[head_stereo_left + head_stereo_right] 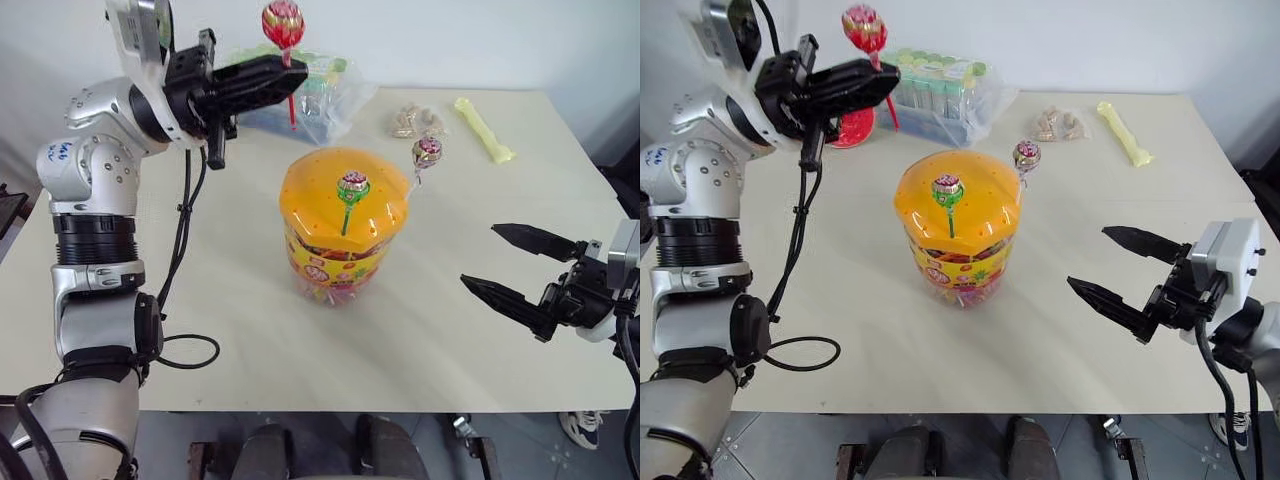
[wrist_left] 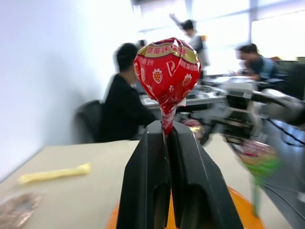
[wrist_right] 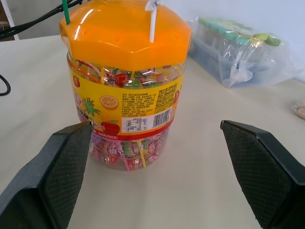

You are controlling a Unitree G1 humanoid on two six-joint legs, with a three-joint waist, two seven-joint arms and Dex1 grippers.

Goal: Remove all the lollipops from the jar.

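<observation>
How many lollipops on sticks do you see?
3. The red lollipop is pinched in the left tool. The green lollipop and the pink lollipop stand in the jar's lid. More may be hidden.

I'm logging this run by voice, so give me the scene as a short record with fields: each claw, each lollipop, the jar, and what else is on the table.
left claw: shut on the red lollipop, held up above the table
right claw: open, beside the jar, holding nothing
jar: upright on the table, orange lid on
green lollipop: stick standing in the lid
pink lollipop: white stick standing in the lid at its edge
left to remove: two
also on table: bagged tubes, yellow tube, small clear packet
</observation>
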